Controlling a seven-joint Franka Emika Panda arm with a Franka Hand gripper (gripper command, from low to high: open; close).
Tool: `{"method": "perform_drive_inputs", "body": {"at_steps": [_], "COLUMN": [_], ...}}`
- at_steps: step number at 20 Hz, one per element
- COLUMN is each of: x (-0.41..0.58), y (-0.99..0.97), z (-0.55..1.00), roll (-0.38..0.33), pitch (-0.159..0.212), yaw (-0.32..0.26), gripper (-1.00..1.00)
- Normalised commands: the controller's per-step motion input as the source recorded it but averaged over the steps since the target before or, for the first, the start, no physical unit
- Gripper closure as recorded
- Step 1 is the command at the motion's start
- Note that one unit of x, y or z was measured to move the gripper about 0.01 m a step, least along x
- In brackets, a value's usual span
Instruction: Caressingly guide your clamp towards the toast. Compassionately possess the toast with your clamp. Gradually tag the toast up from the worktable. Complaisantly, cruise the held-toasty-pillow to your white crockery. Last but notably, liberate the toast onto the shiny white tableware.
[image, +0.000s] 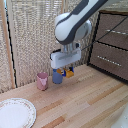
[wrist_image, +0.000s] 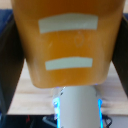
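At the exterior view's near left the white crockery lies bare on the worktable. Further right stand a pink cup and a blue cup, their contents unseen. Just right of the blue cup, the clamp is closed on the toast, lifted clear. The toast looks light, stiff and smooth; gripped by its edges, it fills the wrist view.

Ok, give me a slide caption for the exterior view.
Panda arm's clamp holds the toast just right of the blue cup, beside the pink cup; white plate waits at the exterior view's left.
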Motion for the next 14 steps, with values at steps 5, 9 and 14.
{"method": "perform_drive_inputs", "body": {"at_steps": [5, 9, 14], "x": [0.111, 0.149, 0.255], "y": [0.92, 0.94, 0.92], "z": [0.36, 0.21, 0.04], "roll": [0.005, -0.003, -0.002], "pitch": [0.007, -0.005, -0.032], "yaw": [0.0, 0.0, -0.02], "gripper": [1.0, 1.0, 1.0]}}
